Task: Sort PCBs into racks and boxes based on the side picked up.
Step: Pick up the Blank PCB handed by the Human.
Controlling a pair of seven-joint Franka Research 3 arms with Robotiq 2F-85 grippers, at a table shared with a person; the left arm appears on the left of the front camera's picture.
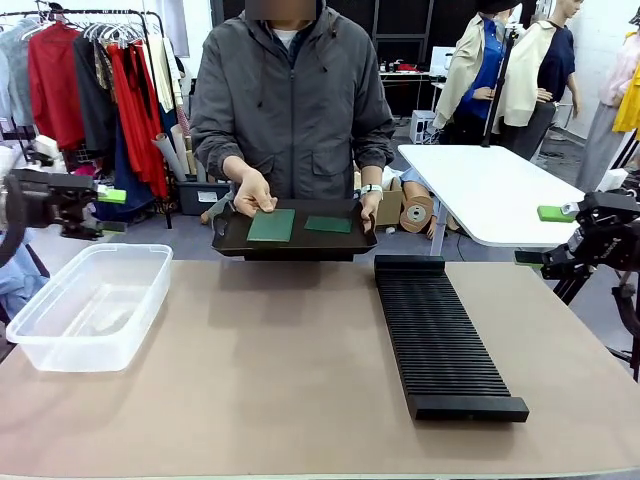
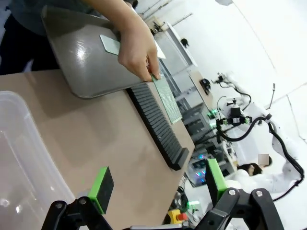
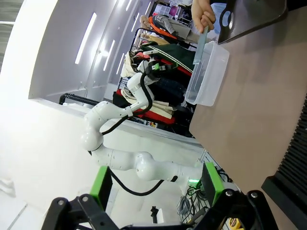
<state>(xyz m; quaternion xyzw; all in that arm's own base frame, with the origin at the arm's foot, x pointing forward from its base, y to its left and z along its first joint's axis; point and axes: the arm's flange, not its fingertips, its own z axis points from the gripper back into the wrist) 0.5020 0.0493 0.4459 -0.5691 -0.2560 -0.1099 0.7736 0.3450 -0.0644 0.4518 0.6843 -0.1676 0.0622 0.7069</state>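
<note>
PCBs (image 1: 271,225) in a pair on a flat black tray (image 1: 300,246), upper middle of the front frame, over the far edge of the counter (image 1: 280,380). Paler PCB at the tray's left, pinched at its upper edge by the person's hand (image 1: 254,192). Darker PCB (image 1: 328,224) flat just to its right, the two apart. Other hand (image 1: 370,207) on the tray's right rim.

In the left wrist frame, paler PCB (image 2: 168,98) tilted up off the tray (image 2: 81,57) in the fingertips of the hand (image 2: 136,48), upper middle. In the right wrist frame, same PCB (image 3: 199,45) edge-on below the hand (image 3: 204,14) at the top, beside the tray (image 3: 254,17).

Rack (image 1: 440,335) lengthwise on the counter, right of centre in the front frame, its far end just below the tray. Rack (image 2: 156,122) crossing the middle of the left wrist frame; rack (image 3: 295,158) at the right edge of the right wrist frame.

Tub (image 1: 90,305) at the left of the front frame, on the counter, well apart from the rack. Tub (image 2: 19,143) at lower left; tub (image 3: 208,72) at upper centre.

Left tool (image 1: 105,212) at the far left edge, above the tub, fingers spread, holding nothing; spread likewise at the bottom of its own frame (image 2: 158,187). Right tool (image 1: 542,235) at the far right edge, beyond the rack, fingers spread and bare; same in its own frame (image 3: 156,184).
</note>
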